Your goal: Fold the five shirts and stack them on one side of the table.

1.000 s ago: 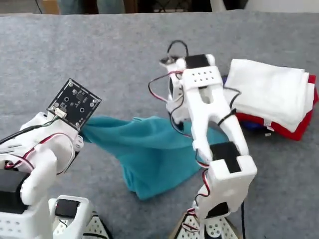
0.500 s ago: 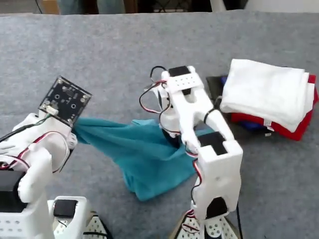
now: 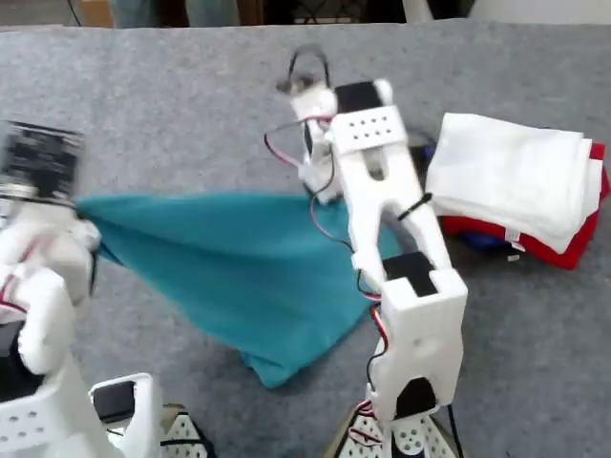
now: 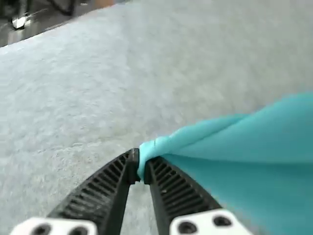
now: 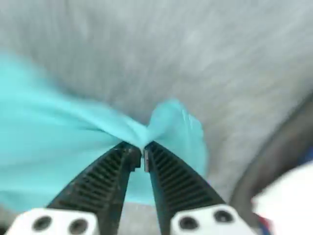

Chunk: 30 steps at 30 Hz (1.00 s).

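Teal soft fabric shirt (image 3: 239, 277): light, limp, likely sags between holds. Left gripper (image 4: 139, 166), right gripper (image 5: 143, 154) each clamped on bunched edge; corners best grip.

Overhead camera looks down; wrist cameras closely share the teal shirt (image 3: 239, 272).

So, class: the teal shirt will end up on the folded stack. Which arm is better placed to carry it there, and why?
Probably right: the right tool grips the teal shirt at the end nearest the stack; the left tool holds the far corner.
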Each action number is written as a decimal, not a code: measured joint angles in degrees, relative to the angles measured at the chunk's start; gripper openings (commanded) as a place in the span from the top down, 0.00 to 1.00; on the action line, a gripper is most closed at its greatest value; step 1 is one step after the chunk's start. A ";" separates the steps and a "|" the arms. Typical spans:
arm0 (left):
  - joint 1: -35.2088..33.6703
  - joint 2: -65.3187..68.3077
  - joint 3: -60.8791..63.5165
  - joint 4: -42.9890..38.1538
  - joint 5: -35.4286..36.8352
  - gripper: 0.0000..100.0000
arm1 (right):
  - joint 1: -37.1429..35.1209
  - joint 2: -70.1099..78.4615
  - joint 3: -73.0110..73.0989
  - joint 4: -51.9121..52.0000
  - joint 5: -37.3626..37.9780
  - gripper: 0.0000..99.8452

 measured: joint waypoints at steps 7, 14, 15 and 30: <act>-6.59 8.70 0.00 -10.46 16.79 0.97 | 0.00 -0.09 -29.36 -6.59 -7.38 0.99; -11.52 20.40 -4.31 -13.54 22.77 0.97 | -1.05 4.40 -43.08 -10.46 -12.22 0.99; -12.22 22.24 -5.36 -13.01 22.77 0.97 | -1.67 5.63 -43.08 -9.14 -12.22 0.99; -25.93 39.03 -8.00 2.02 -8.35 0.97 | -10.81 14.15 -23.82 -1.93 -12.48 0.91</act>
